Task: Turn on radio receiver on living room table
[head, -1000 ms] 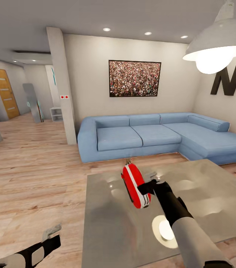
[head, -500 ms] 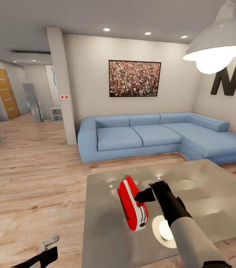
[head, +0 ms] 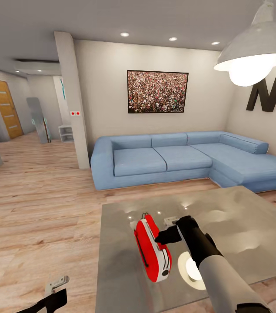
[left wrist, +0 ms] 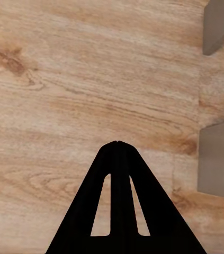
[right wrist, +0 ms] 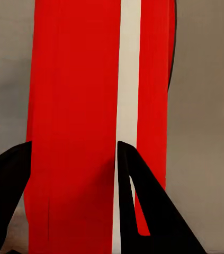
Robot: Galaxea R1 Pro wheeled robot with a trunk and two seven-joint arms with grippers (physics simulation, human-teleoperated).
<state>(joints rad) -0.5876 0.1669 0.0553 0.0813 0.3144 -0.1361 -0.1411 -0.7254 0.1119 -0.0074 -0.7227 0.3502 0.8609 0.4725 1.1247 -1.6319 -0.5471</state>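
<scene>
The red radio receiver (head: 153,252) is held tilted above the glossy grey table (head: 251,217), with its narrow red and white edge toward me. My right gripper (head: 163,236) holds the radio between its fingers. In the right wrist view the radio's red edge with a white stripe (right wrist: 74,106) lies between the fingers of the right gripper (right wrist: 74,143). One black finger (right wrist: 143,201) overlaps the stripe and the other sits at the radio's rim. My left gripper (head: 56,284) hangs low over the wood floor, and in the left wrist view it (left wrist: 117,143) is shut and empty.
A blue L-shaped sofa (head: 177,158) stands beyond the table. A grey pendant lamp (head: 255,48) hangs at the upper right. A white pillar (head: 72,100) divides the room from the hallway on the left. Open wood floor (head: 38,208) lies left of the table.
The radio has moved a little left and nearer to me above the tabletop, held in the right gripper. The left gripper dropped lower a second ago, then stayed.
</scene>
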